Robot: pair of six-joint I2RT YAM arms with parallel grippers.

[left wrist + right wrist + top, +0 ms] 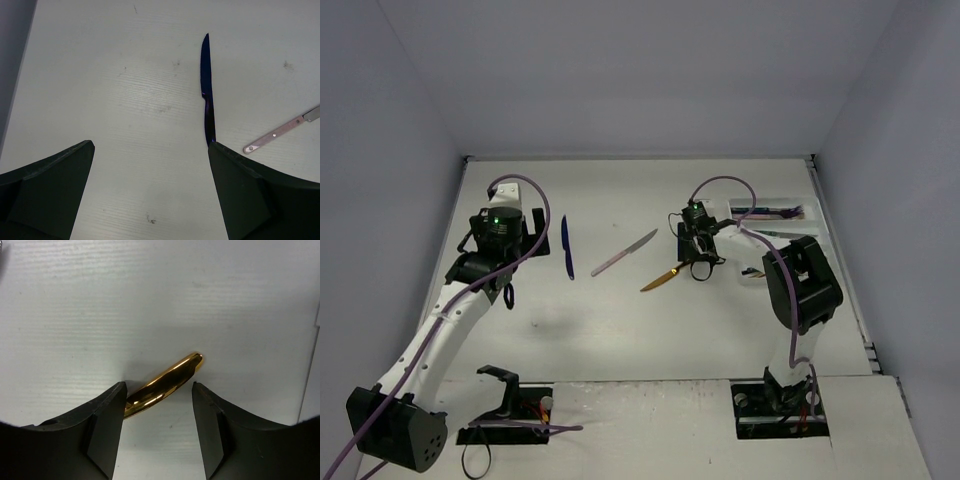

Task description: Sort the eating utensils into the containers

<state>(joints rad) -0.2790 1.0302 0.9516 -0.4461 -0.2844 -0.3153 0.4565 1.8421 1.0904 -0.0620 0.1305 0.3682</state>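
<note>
- Gold utensil (175, 371) is lying on the table (650, 340), well short of the tray, with its handle end sitting between the fingers of the right gripper (159, 386).
- Jaws are standing part-spread around that handle. One finger is looking like it's touching, a gap is showing at the other, so nothing is being pinched yet.
- I'm reading the step as opening around the gold handle. It's running diagonally across the jaw gap, so I'd be squaring the wrist to it and staying low before squeezing. Otherwise it's likely pivoting or skidding out.
- Left gripper (151, 145) is hovering over bare table, jaws spread wide and holding nothing. Dark blue knife (205, 75) is lying flat, handle end reaching that gripper's right fingertip.
- Pale-handled knife (625, 253) is lying between the blue knife and the gold piece, apart from both and not blocking the grab.
- White tray (790, 200) is sitting far right, beyond the right gripper. Sorted utensils (767, 211) are lying in its farthest compartment.
- Right arm is covering part of the tray from above, so I'm not able to tell what the other compartments are holding.
</note>
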